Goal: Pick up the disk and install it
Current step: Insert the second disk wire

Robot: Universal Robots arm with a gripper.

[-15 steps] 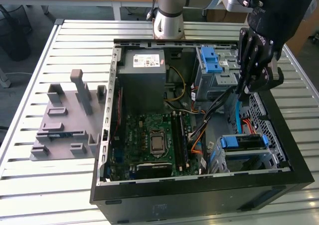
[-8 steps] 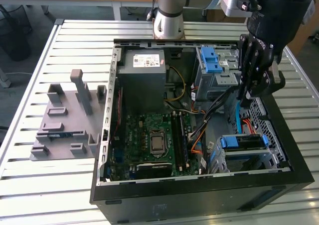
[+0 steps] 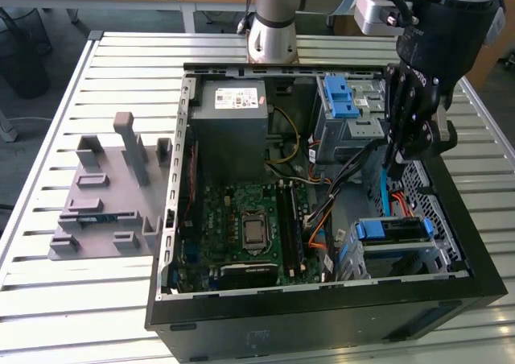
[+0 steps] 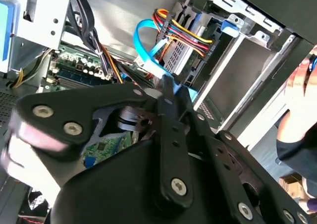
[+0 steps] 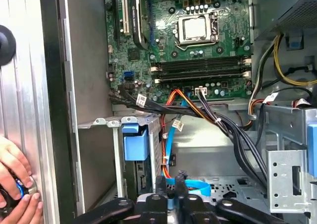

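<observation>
- Step in hand, as judged: late in the install. The disk (image 3: 394, 230) is not in the gripper. It lies in the lower drive bay (image 3: 438, 255) of the open computer case (image 3: 322, 316), at the exterior view's right, with its blue end bracket facing up and out.
- The gripper (image 3: 394, 169) hangs over the case just above that bay, apart from the disk. Its fingers look drawn together on nothing of the disk.
- Whether the fingertips nip the blue data cable (image 4: 146, 50) cannot be told; the cable runs right by them.
- Next move, as a judgement: it calls for care with the cable loom beside the bay, and for making sure the bracket is fully home.
- The first wrist view adds the bracket's face (image 5: 134, 143) between the bay walls, the motherboard (image 5: 193, 45) beyond, and a person's hand (image 5: 15, 184) outside the case wall.
- The exterior view gives the whole layout: the power supply (image 3: 233, 118) and a grey fixture (image 3: 105, 195) on the slatted table (image 3: 72, 316).
</observation>
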